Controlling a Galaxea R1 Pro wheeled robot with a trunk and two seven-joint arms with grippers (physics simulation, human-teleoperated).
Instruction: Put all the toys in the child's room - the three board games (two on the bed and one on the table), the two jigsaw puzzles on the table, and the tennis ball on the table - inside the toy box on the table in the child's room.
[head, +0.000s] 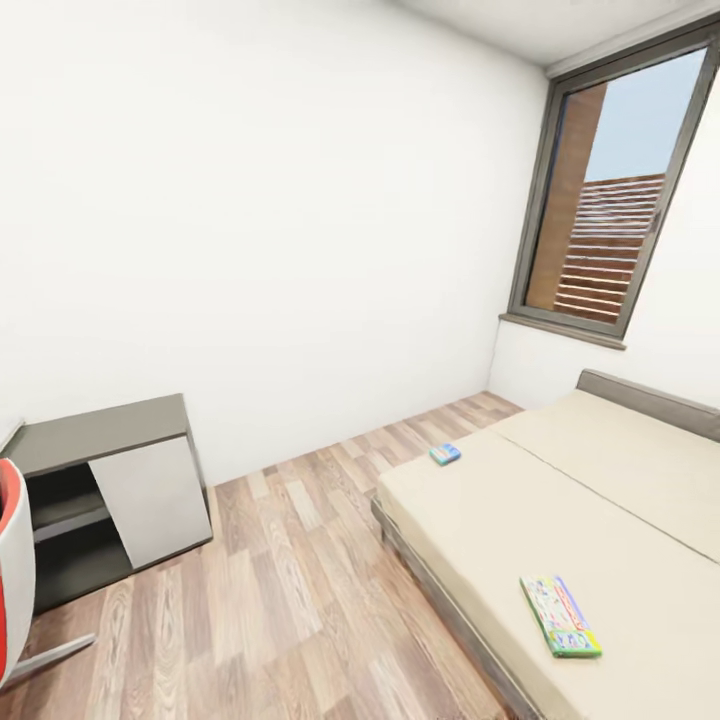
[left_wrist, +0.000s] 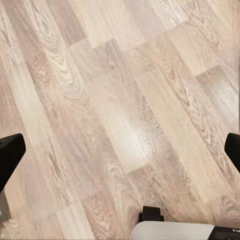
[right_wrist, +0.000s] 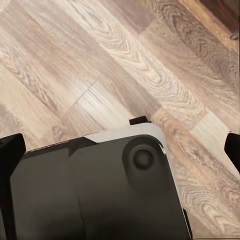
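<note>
Two board games lie on the beige bed in the head view. A small blue one rests at the bed's far corner, and a green-edged one lies flat near the bed's near side. My left gripper hangs open over bare wood floor, its dark fingertips at the frame's edges. My right gripper is also open, above my own dark base and the floor. The table, toy box, jigsaw puzzles and tennis ball are out of view.
A low dark grey-topped unit with a white door stands against the white wall at left. A red and white chair shows at the left edge. Wood-plank floor runs between the unit and the bed. A window is behind the bed.
</note>
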